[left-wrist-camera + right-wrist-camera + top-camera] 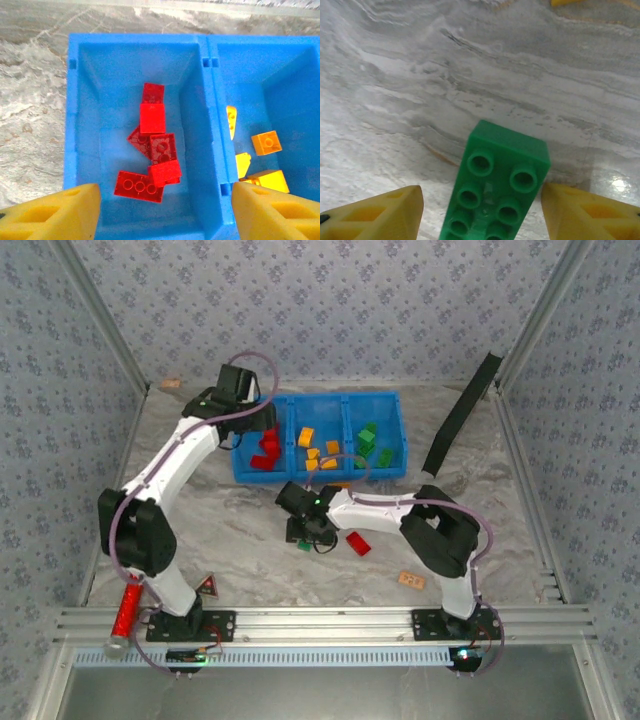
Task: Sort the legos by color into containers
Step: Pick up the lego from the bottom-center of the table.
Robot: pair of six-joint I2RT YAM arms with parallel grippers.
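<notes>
The blue tray (pixel 290 477) holds red legos (pixel 265 452) in its left compartment, orange ones (pixel 315 452) in the middle and green ones (pixel 372 445) on the right. My left gripper (pixel 165 215) hovers open over the left compartment, above the red pile (pixel 152 117), with nothing between its fingers. On the table in front of the tray lies an oblong green lego (pixel 500 170). My right gripper (pixel 482 215) is down around it, open, with a gap at the left finger and the right finger close to the brick. A red lego (pixel 358 543) lies just right of it.
A black strip (pixel 462 412) leans at the back right. A tan-pink block (pixel 411 580) lies near the right arm's base, and a shiny red cylinder (pixel 127 612) by the left base. An orange brick (pixel 343 484) sits against the tray's front wall.
</notes>
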